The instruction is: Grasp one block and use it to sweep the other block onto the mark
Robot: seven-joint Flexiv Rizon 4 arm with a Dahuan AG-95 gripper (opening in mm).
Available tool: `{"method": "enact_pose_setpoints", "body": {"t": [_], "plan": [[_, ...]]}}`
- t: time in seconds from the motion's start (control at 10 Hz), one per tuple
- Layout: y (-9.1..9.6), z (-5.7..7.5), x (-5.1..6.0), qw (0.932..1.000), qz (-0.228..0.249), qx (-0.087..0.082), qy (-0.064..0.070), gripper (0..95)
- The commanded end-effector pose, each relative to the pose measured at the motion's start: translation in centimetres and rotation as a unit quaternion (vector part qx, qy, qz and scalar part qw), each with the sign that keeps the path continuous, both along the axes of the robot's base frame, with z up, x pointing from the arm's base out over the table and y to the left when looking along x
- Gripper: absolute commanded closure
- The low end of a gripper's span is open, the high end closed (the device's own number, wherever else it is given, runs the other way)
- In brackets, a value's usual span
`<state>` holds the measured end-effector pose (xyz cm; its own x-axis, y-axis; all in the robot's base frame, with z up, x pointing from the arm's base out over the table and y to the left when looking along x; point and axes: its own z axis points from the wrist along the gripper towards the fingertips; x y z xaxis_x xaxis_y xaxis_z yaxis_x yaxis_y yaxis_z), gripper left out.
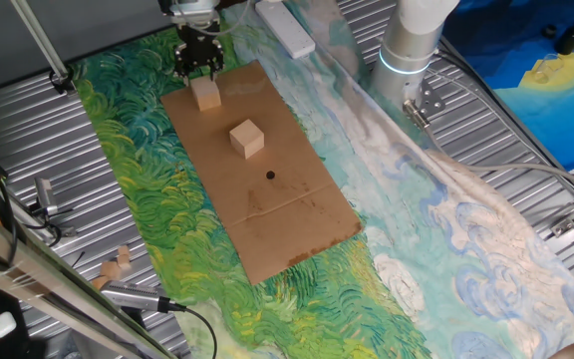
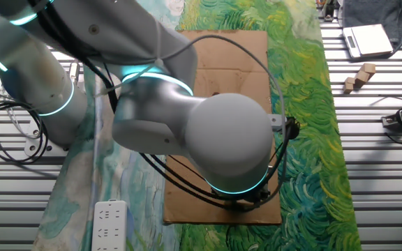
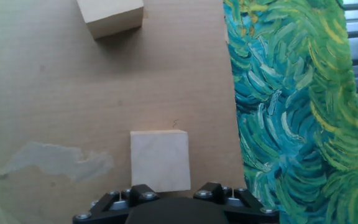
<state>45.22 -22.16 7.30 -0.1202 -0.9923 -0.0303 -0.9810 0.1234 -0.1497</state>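
**Pincer poised above the near block**

Your pincer (image 1: 196, 66) hangs directly over one wooden block (image 1: 206, 94), at the far end of the brown cardboard sheet (image 1: 297, 214). In the hand view, that block (image 3: 160, 160) sits just ahead of the black finger mounts, centred between them, with its square pale top face showing. The fingertips themselves are out of view, so you cannot tell how wide the jaws stand or whether they touch the block.

The second block (image 1: 248, 138) lies further out along the cardboard from the pincer, well apart from the first. In the hand view it (image 3: 110, 16) sits at the top edge of the frame, slightly turned relative to the nearer block, with a lit top and a shaded side face.

The mark (image 1: 270, 176), a tiny solid black dot, lies beyond the second block, further still from the pincer, so pincer, blocks and dot run in a rough line.

Both blocks are plain, light, smooth-faced wooden cubes with sharp edges. The cardboard is flat and matte, with a pale scuffed patch (image 3: 55, 158) beside the pincer. It rests on a cloth (image 1: 167, 214) printed with swirling green and blue brushstrokes. In the other fixed view, the arm's grey body (image 2: 208, 132) hides the blocks.
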Motion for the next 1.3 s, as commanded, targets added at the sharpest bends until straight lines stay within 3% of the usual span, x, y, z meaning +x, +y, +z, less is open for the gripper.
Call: {"method": "enact_pose_setpoints", "body": {"t": [0.1, 0.4, 0.5, 1.3], "plan": [[-0.05, -0.03, 0.06, 1.0000, 0.000, 0.000, 0.000, 38.0], [-0.20, 0.77, -0.01, 1.0000, 0.002, 0.004, 0.002, 38.0], [-0.19, 0.87, -0.14, 1.0000, 0.000, 0.008, 0.002, 19.0], [0.13, 0.60, -0.50, 1.0000, 0.001, 0.008, 0.002, 19.0]]}}
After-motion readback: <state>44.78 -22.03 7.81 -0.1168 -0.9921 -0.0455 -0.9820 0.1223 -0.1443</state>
